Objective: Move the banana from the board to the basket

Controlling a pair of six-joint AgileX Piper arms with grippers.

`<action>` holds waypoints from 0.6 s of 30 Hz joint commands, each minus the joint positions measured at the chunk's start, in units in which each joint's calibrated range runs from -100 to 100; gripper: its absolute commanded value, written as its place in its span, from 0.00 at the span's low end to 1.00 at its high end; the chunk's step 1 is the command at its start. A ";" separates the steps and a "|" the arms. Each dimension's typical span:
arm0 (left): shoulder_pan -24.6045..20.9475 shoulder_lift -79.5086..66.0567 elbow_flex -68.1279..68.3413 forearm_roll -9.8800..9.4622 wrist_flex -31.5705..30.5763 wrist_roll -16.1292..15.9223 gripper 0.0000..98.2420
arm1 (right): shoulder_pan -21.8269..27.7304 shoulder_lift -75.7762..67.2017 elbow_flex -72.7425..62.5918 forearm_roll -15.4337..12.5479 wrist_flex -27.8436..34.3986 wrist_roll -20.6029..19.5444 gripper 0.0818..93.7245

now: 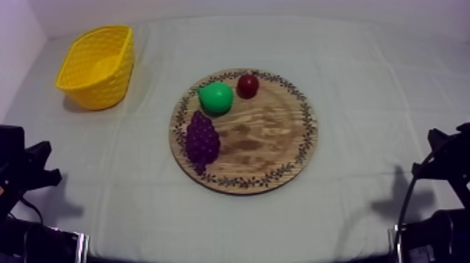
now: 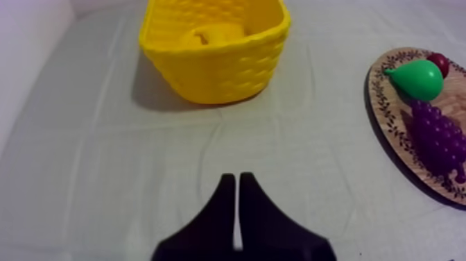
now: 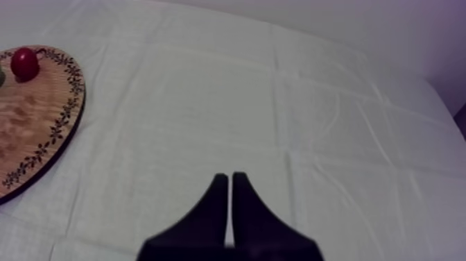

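Cloth [image 1: 364, 105], grey-white, lies under both your arms, which sit low at the near edge of the table, one at each side. Your left gripper [image 2: 236, 178] is pressed together into a narrow wedge with nothing in it. It hangs over the cloth and faces the yellow basket [image 2: 229, 69]. Your right gripper [image 3: 230, 178] is likewise pressed together on nothing, over cloth, with the rim of the wooden board [image 1: 280, 140] off to one side.

Farther in, you have the round board lying at the middle of the table. The bunch of grapes [image 1: 202, 138] rests on its near left part, and the pear [image 1: 215, 97] lies close behind the grapes. The small red fruit [image 1: 247, 85] sits at the board's far rim, just beside the pear.

Farthest from you, toward the far left corner, the basket stands upright on the cloth, well apart from the board. The banana [image 2: 220, 33] lies inside it, and from your left wrist it shows as a yellow shape low against the basket's inner wall.
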 commanded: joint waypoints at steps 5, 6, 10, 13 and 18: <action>0.47 -4.95 1.81 0.04 0.27 -0.42 0.00 | -0.01 -0.02 0.02 0.01 -0.03 -0.01 0.00; 0.48 -5.44 1.96 0.09 0.28 -0.49 0.00 | -0.01 -0.02 0.02 0.01 -0.03 -0.01 0.00; 0.64 -8.06 2.57 0.04 0.33 0.08 0.00 | -0.01 -0.02 0.02 0.01 -0.03 -0.01 0.00; 0.88 -9.02 3.17 0.04 -0.41 1.35 0.00 | -0.01 -0.02 0.02 0.01 -0.03 -0.01 0.00; 1.37 -9.43 3.66 -0.18 -1.56 4.10 0.00 | -0.01 -0.02 0.02 0.01 -0.03 -0.01 0.00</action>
